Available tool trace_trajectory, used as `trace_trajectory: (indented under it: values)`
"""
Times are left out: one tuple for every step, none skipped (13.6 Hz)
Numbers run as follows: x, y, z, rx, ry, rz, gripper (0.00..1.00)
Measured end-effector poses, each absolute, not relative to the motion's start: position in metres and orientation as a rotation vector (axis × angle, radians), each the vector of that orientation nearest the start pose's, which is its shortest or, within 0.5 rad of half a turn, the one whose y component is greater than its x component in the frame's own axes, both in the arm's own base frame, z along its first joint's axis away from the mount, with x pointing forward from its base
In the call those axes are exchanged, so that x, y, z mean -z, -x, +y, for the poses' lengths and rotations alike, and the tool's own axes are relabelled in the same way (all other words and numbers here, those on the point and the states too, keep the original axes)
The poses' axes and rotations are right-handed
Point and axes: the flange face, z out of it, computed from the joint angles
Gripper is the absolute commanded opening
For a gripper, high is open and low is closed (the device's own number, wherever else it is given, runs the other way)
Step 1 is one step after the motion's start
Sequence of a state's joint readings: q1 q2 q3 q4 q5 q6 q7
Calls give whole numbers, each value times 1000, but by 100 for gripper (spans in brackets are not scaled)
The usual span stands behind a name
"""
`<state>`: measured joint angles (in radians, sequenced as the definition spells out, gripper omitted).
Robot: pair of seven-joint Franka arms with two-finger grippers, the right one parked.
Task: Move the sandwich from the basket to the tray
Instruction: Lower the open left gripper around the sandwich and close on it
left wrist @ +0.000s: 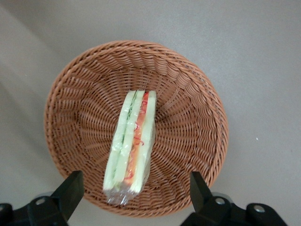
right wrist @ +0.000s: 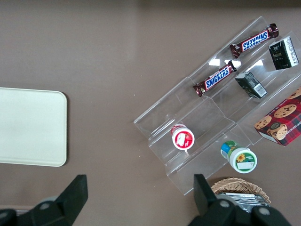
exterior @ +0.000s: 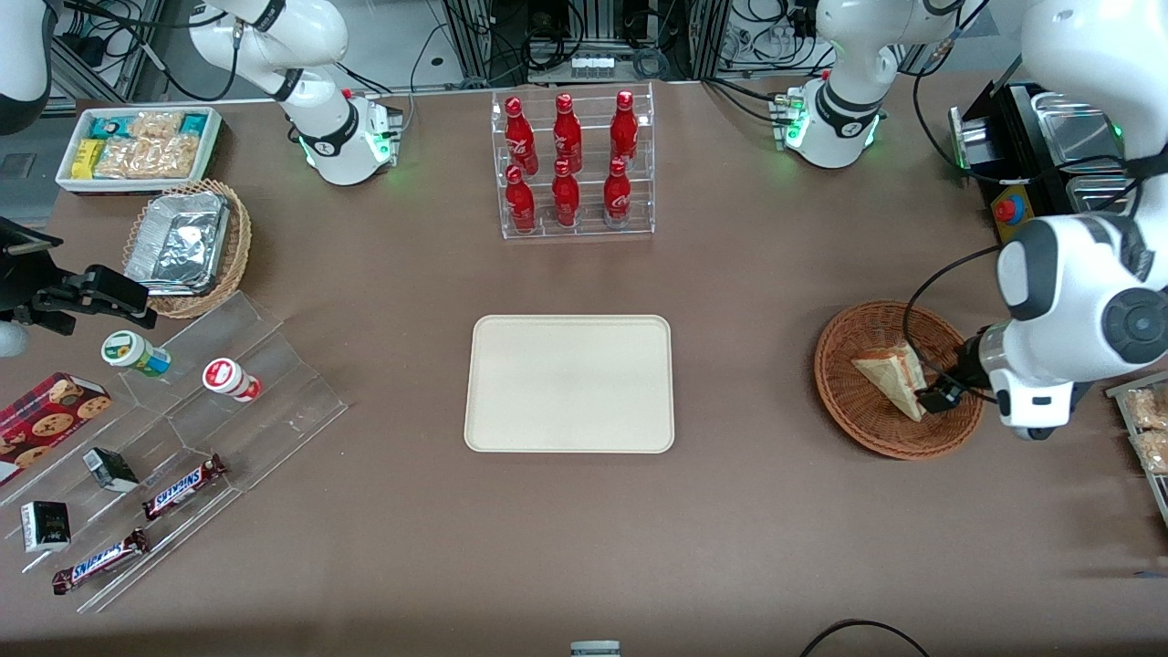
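hand (left wrist: 131, 195): spread wide above | sandwich (left wrist: 130, 146): wedge, seemingly film-wrapped | basket (left wrist: 188, 94): round woven wicker

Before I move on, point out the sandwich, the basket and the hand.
sandwich (left wrist: 131, 143): left wrist view, on its cut edge with the filling.
basket (exterior: 844, 388): front view, on bare woven wall.
hand (exterior: 938, 399): front view, open over the basket, beside the sandwich.
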<state>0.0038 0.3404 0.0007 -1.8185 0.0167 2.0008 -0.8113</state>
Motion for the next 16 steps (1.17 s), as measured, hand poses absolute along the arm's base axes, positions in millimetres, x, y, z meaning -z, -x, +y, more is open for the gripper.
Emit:
trace_trajectory:
  values:
    - [-327, -620, 2, -206, 2794, -1244, 100]
    - [-316, -620, 1, -195, 2785, -1270, 100]
    - [-304, -619, 0, -178, 2782, -1283, 100]
    - [-291, -614, 0, -167, 2778, -1280, 100]
    - [-278, -608, 0, -165, 2772, -1266, 100]
    - [-267, -601, 1, -166, 2765, -1253, 100]
    - [-259, -595, 1, -171, 2762, -1246, 100]
    - [-254, -591, 1, -179, 2758, -1242, 100]
    - [-251, -588, 1, -188, 2755, -1238, 100]
    - [-248, -586, 1, -195, 2752, -1236, 100]
    - [-247, -584, 1, -200, 2750, -1235, 100]
    - [-247, -583, 1, -201, 2750, -1235, 100]
    - [-248, -582, 1, -201, 2748, -1239, 100]
    - [-249, -581, 1, -200, 2741, -1251, 100]
    - [-249, -580, 1, -199, 2735, -1264, 100]
    - [-249, -580, 1, -200, 2732, -1269, 99]
